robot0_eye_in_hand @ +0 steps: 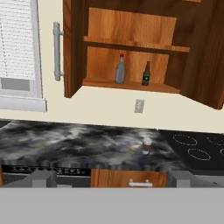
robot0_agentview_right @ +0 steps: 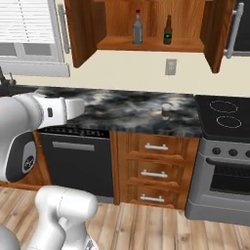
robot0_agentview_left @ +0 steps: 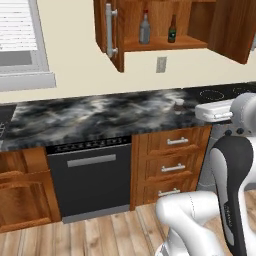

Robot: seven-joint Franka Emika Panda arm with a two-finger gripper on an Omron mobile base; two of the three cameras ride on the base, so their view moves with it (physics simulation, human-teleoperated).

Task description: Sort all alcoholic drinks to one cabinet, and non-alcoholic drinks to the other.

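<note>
Look up at the wall cabinet (robot0_eye_in_hand: 131,52) made of reddish-brown wood. Both its doors are swung open. On its bottom board you have two bottles standing up straight, near each other but not touching. The grey glass bottle (robot0_eye_in_hand: 120,70) with the red cap is on the left. The slimmer dark brown beer bottle (robot0_eye_in_hand: 146,74) with the green label is on the right. The shelf above them has nothing on it that you can see.

You can see the same two from the base cameras: the grey bottle (robot0_agentview_left: 144,28) (robot0_agentview_right: 137,28) and the beer bottle (robot0_agentview_left: 172,30) (robot0_agentview_right: 167,31).

The left door has a long grey bar handle (robot0_eye_in_hand: 57,51).

Down below, the short dark brown cup (robot0_eye_in_hand: 147,145) with the pale lid stands on the black marbled counter (robot0_eye_in_hand: 65,140). It is near the front edge, just beside the stove top (robot0_eye_in_hand: 197,146). You also see the cup (robot0_agentview_right: 166,111) from the right base camera, above the wood drawers (robot0_agentview_right: 155,171).

Your gripper (robot0_eye_in_hand: 111,178) is pulled back from the counter, with its two tips spread wide apart. Nothing is between them.

A power outlet (robot0_eye_in_hand: 139,106) is on the wall under the cabinet. A window with blinds (robot0_eye_in_hand: 17,48) is to the left. A dishwasher (robot0_agentview_right: 75,161) sits under the counter.
</note>
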